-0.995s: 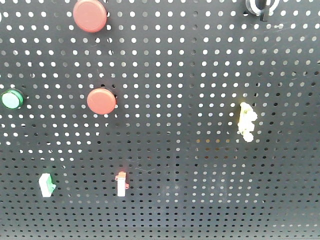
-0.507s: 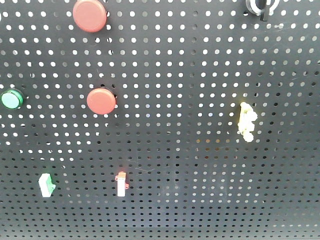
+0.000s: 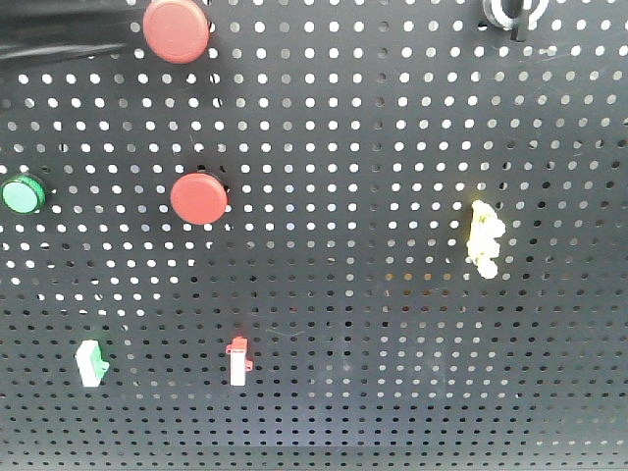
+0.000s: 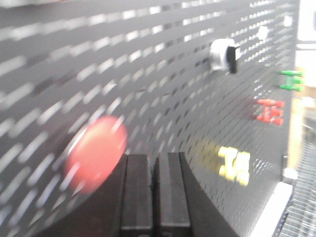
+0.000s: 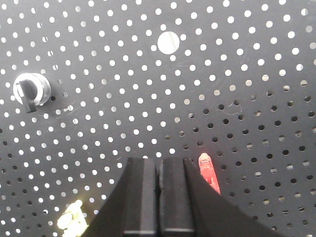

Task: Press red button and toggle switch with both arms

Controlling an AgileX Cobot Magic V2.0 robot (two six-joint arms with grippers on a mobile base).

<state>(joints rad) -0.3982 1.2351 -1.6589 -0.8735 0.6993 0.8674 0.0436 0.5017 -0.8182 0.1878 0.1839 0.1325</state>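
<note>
The left fingers (image 4: pixel 137 187) are pressed together with nothing between them. The red button (image 4: pixel 96 153) sits on the black pegboard (image 4: pixel 163 98) just to their left and slightly ahead. That view is smeared, so contact cannot be judged. In the front view a dark blurred arm (image 3: pixel 54 34) reaches in from the top left corner, ending just beside the upper red button (image 3: pixel 177 29), which is probably the one being addressed. The lower red button (image 3: pixel 199 198) is well apart from it. The right fingers (image 5: pixel 143 192) are likewise closed and empty. The red toggle switch (image 5: pixel 209 173) lies just to their right, its long axis nearly parallel to them. A short shift rightward would likely bring them onto the lever.
</note>
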